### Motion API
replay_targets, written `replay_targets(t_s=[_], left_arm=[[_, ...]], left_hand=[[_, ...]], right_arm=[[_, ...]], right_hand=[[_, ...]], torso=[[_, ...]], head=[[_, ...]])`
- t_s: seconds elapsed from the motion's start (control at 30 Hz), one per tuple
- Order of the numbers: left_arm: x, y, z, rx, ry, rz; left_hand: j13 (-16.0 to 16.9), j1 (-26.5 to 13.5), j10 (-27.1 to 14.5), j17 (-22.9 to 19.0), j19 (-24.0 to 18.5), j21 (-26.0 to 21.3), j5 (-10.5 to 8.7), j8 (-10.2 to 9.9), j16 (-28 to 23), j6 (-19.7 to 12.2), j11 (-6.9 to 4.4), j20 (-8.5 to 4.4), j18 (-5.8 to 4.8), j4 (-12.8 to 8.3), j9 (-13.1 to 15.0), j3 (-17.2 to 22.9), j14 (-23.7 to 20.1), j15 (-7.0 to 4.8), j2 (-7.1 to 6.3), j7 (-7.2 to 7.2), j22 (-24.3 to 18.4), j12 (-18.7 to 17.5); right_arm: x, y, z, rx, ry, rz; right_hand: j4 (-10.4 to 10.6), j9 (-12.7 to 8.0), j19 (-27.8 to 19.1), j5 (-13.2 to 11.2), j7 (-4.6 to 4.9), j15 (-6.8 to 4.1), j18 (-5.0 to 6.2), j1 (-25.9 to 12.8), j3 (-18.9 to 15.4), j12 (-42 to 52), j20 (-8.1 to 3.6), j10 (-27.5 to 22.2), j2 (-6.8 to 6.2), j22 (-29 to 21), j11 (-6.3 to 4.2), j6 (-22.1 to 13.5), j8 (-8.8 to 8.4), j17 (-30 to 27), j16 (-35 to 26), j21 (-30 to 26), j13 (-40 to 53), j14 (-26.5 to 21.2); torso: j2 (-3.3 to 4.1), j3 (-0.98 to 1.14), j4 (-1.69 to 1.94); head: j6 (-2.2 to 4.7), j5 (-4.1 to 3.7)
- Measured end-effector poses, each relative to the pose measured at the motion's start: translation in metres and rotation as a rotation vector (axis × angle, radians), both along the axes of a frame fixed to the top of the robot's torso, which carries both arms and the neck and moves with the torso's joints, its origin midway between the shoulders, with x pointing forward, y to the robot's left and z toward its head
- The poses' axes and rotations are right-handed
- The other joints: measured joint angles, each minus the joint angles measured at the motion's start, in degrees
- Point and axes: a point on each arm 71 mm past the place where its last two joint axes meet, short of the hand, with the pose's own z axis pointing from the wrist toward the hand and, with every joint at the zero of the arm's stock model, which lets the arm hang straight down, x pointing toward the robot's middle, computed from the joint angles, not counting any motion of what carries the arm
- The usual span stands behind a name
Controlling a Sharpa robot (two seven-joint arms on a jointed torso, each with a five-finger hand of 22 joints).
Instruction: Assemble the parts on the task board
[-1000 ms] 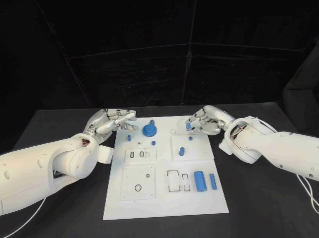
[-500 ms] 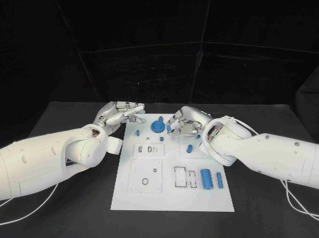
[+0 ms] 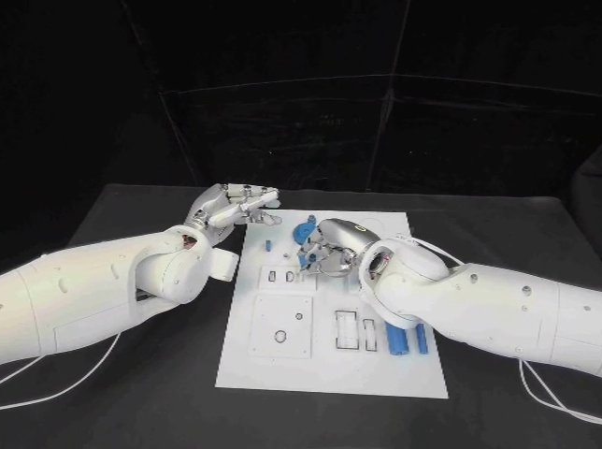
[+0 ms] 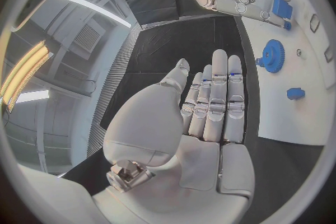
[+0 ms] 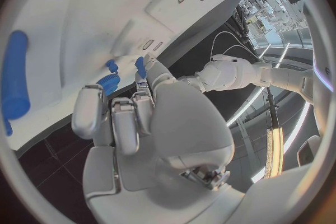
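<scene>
White rectangular task board lies flat mid-table on the black table, long side running away from the robot. Blue toothed gear part stands at the board's far end, near centre; small blue peg just beside the gear, toward the board's left edge. Two blue cylinder parts lie side by side near the board's right edge, partly hidden by the right forearm. Rectangular slots sit mid-board, a raised square plate with an oval hole beside them toward the left edge.

Right hand hovers over the board just nearer than the gear, fingers curled inward; wrist view shows a small blue part at the fingertips, though whether it is pinched cannot be told.

Left hand sits off the board's far-left corner, over bare table, fingers straight and pressed together, holding nothing; left wrist view shows the flat palm with the gear and peg off to its side.

Near half of the board holds the square plate, slots and cylinders, with bare black table along both long edges and past the near edge.
</scene>
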Motion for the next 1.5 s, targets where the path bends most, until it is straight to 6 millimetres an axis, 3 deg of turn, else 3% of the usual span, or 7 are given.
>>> replay_targets(t_s=[0.2,0.7,1.13,1.37,1.5], left_arm=[[0.0,-0.001,0.0,-0.001,0.001,0.0],[-0.001,-0.004,0.0,-0.006,0.003,-0.007],[0.0,-0.003,0.0,-0.005,0.004,-0.004],[0.0,-0.003,0.0,-0.005,0.004,-0.004],[0.0,-0.003,0.0,-0.005,0.004,-0.004]], left_hand=[[0.0,0.0,0.0,0.1,0.0,0.0,0.0,0.0,0.0,0.0,0.0,0.0,0.0,0.0,0.0,0.0,0.0,0.0,0.0,0.0,-0.1,0.0],[0.0,0.0,0.0,0.1,0.0,0.0,0.0,0.0,0.0,0.0,0.0,0.0,0.0,-0.2,0.0,0.2,0.0,0.0,0.0,0.0,0.0,0.0],[0.0,0.0,0.0,0.1,0.0,0.0,0.0,0.0,0.0,0.0,0.0,0.0,0.0,-0.2,0.0,0.2,0.0,0.0,0.0,0.0,0.0,0.0],[0.0,0.0,0.0,0.1,0.0,0.0,0.0,0.0,0.0,0.0,0.0,0.0,0.0,-0.2,0.0,0.2,-0.2,-0.22,0.0,0.0,0.0,0.0],[0.0,0.0,0.0,0.1,0.0,0.0,0.0,0.0,0.0,0.0,0.0,0.0,0.0,-0.2,0.0,0.2,-0.2,-0.21,0.0,0.0,0.0,0.0]], right_arm=[[-0.003,0.007,-0.004,-0.023,-0.002,0.01],[-0.005,0.012,-0.011,-0.07,0.011,0.027],[-0.004,0.014,-0.011,-0.09,0.007,0.038],[-0.005,0.014,-0.014,-0.1,0.014,0.039],[-0.006,0.013,-0.015,-0.106,0.019,0.038]], right_hand=[[0.1,0.0,0.0,0.0,-0.07,0.0,0.0,-0.4,0.1,0.0,0.0,0.0,-0.45,0.0,0.0,0.1,0.0,0.0,0.0,0.0,-1.2,0.0],[0.1,0.0,0.0,-0.1,-0.1,0.01,0.01,-1.2,0.4,0.3,0.0,0.0,-0.71,-0.4,0.0,0.1,-0.03,0.0,0.0,0.0,-2.8,0.0],[0.0,0.0,0.0,-0.1,-0.17,0.01,0.0,-1.9,0.9,-0.1,0.0,0.0,-1.39,-0.8,0.01,0.0,-0.23,0.0,0.0,0.0,-3.7,0.0],[0.0,-0.4,-0.2,-0.1,0.97,0.02,0.0,-3.3,1.4,-1.0,0.24,-0.8,-2.32,-1.3,0.84,-2.0,-1.34,0.0,0.0,-0.3,-4.8,0.0],[-0.2,-0.5,-0.4,0.4,0.97,0.02,0.0,-3.7,1.7,-1.4,0.42,-1.1,-2.62,-1.4,1.13,-2.6,-1.55,0.0,0.0,-0.3,-5.4,0.0]], torso=[[0.01,0.03,-0.03],[0.03,0.02,0.01],[0.01,0.1,-0.03],[0.01,0.12,-0.03],[0.01,0.11,-0.03]], head=[[-0.2,0.55],[-0.76,1.05],[-1.07,0.97],[-1.13,0.97],[-1.16,0.8]])
